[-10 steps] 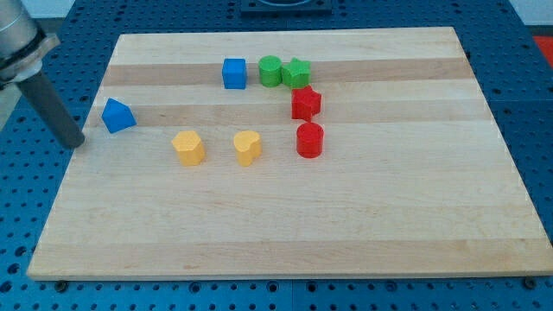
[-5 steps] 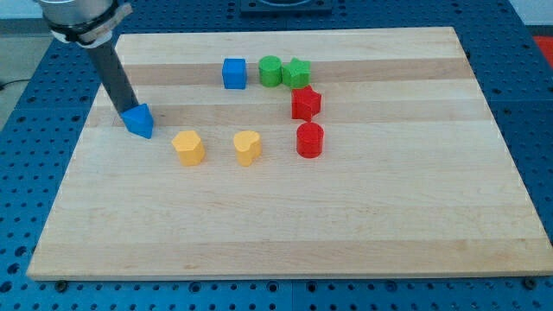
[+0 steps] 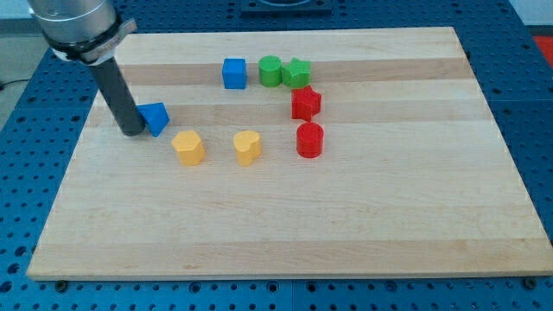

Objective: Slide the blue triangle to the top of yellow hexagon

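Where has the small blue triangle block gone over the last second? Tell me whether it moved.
Yes. The blue triangle block has slid toward the view's right, closing on the yellow hexagon block, which stayed put. My tip sits against its left side.

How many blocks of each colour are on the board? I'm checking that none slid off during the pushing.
Blue: 2, the triangle beside my tip and the cube
Green: 2, a round one and a star
Red: 2, a star and a round one
Yellow: 2, a hexagon and a heart
Total: 8
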`<state>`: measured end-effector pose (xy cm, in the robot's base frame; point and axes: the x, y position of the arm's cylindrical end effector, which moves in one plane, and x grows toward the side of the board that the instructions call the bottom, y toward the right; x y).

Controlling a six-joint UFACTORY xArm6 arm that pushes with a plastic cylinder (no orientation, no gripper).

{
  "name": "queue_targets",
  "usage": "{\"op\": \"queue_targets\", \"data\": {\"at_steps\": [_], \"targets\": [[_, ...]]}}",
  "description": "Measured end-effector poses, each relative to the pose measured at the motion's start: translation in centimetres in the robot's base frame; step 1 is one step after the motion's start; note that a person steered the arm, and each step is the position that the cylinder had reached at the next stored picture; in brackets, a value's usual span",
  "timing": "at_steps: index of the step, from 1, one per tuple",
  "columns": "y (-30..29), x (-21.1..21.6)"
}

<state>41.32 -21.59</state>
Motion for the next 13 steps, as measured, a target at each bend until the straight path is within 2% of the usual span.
{"op": "queue_targets", "data": {"at_steps": [2,3,5,7,9,11,13], "targets": [[4.3,-0.5],[3.7,-1.4],[-3.9,-7.1],[-5.4,-12.1],[-6.1,-11.4],[0.4,-5.9],[4.6,-5.8]]}}
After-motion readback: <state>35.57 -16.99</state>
